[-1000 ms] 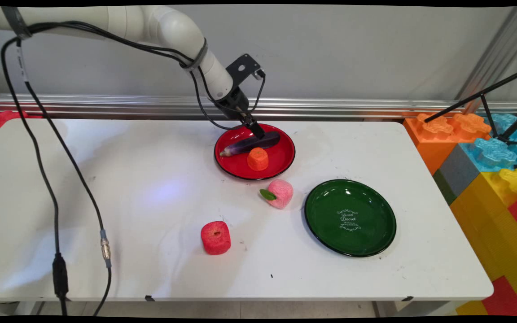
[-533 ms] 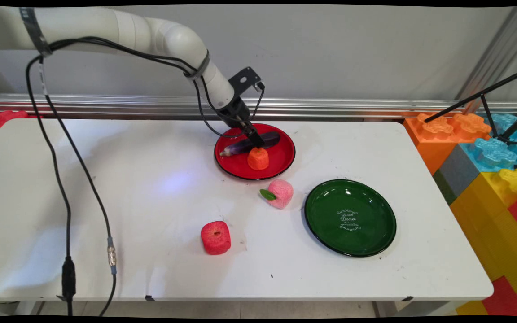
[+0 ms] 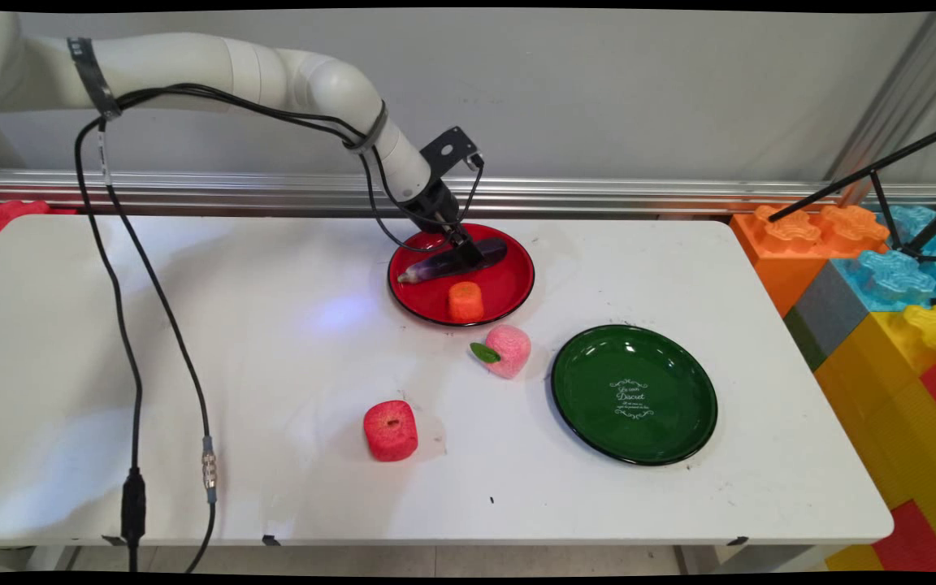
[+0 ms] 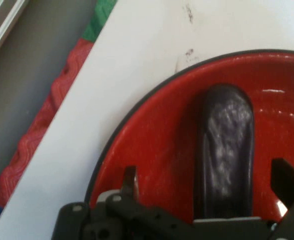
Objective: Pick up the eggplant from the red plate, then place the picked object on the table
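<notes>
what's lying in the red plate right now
In the red plate lie a dark purple eggplant and an orange foam piece. The open gripper straddles the eggplant, hiding its middle in the main view.

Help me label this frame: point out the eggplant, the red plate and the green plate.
eggplant [image 4: 226,145], hand view, middle of its dark body.
red plate [image 3: 509,286], main view, bare red inside near the right rim.
green plate [image 3: 590,382], main view, bare inside left of the lettering.

Dark purple eggplant [image 3: 456,259] on a red plate [image 3: 509,284]; orange chunk [image 3: 465,301]; green plate [image 3: 582,406] with white lettering.
</notes>
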{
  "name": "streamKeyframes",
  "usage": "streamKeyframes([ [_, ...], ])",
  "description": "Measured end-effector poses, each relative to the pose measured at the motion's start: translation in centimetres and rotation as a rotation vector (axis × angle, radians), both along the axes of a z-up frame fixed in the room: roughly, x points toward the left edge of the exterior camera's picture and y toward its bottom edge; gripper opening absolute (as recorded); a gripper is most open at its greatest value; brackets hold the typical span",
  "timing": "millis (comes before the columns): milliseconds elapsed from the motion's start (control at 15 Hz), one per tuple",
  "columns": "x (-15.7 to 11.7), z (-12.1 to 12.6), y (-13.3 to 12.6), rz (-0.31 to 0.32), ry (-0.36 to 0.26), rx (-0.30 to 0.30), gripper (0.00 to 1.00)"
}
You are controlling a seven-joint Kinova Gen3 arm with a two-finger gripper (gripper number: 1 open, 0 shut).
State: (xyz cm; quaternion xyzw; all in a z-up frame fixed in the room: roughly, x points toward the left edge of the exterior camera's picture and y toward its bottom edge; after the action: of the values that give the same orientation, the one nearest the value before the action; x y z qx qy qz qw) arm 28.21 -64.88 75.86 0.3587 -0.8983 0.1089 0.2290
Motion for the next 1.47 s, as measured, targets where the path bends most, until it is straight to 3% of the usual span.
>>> streamKeyframes([
  [333, 0.1, 0.1, -0.1, -0.013, -0.001, -0.011, 1.00],
  [400, 0.2, 0.1, -0.1, -0.018, -0.003, -0.011, 0.00],
  [933, 0.0, 0.4, 0.9, -0.045, -0.005, -0.008, 0.00],
  [1467, -1.1, 6.1, 3.0, -0.010, -0.029, -0.102, 0.00],
])
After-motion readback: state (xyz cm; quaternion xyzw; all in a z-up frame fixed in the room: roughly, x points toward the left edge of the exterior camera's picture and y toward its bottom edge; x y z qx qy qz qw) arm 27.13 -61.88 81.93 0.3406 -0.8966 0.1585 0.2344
